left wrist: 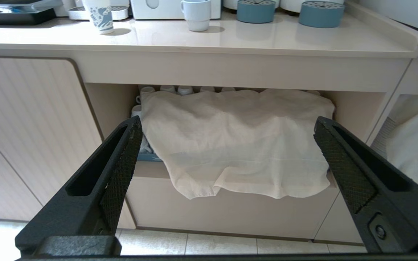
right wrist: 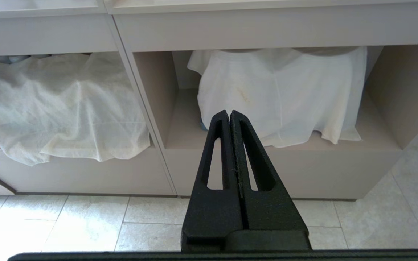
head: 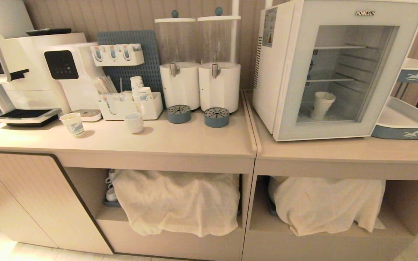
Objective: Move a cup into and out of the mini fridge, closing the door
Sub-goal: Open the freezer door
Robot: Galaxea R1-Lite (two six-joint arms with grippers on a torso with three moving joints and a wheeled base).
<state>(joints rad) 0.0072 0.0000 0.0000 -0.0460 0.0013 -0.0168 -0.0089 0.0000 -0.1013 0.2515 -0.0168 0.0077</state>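
Cup (head: pixel 322 104) stands right of centre in the head frame inside the closed mini fridge (head: pixel 334 69), looks light and crushable, wants a mid-wall hold; left gripper (left wrist: pixel 227 145) spread, right gripper (right wrist: pixel 229 116) pressed together.

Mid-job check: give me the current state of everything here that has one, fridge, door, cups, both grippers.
mini fridge: upright on the right counter, one cup inside.
door: shut.
cup: upright on the fridge floor, behind the glass.
patterned paper cup: upright on the left counter.
squat white cup: upright on the left counter.
left gripper: open, empty, below counter level.
right gripper: shut, empty, below counter level.
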